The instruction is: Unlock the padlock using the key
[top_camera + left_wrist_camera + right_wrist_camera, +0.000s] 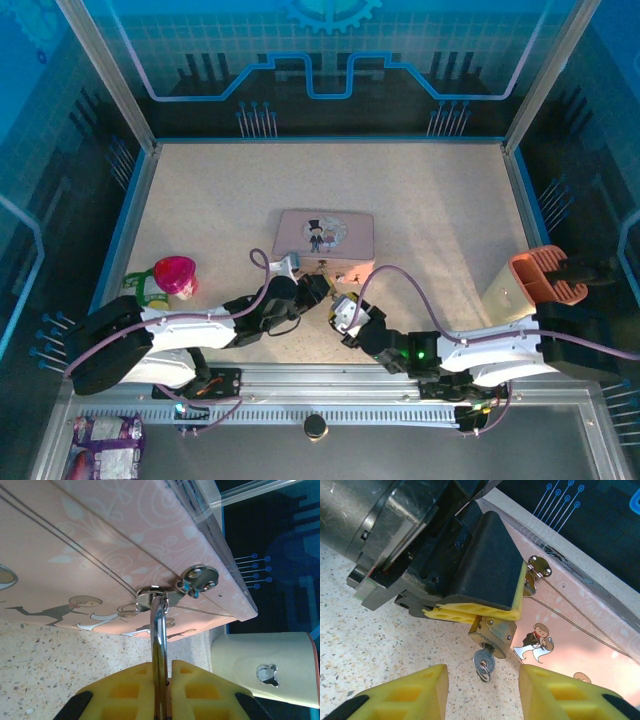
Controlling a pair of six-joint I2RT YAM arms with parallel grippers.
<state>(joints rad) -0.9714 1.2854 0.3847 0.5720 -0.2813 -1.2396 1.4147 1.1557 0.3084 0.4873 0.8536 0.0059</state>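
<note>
The brass padlock (495, 632) hangs in front of the pink tin (323, 235). My left gripper (160, 690) is shut on the padlock, with its yellow pads (470, 612) clamped over the top of the body. The thin silver shackle (159, 630) runs up from between the pads to the tin's metal hasp (199, 577). The small grey key (483, 661) sticks out of the padlock's underside with a little ring through its head. My right gripper (483, 687) is open just below the key, one yellow finger on either side and touching nothing. From above, both grippers (318, 290) (345, 310) meet at the tin's front edge.
A pink and green toy (170, 275) lies at the left of the table. A cream container with an orange top (530, 280) stands at the right, near the wall. A snack bag (105, 435) lies by the left base. Tall walls edge the table's back and sides.
</note>
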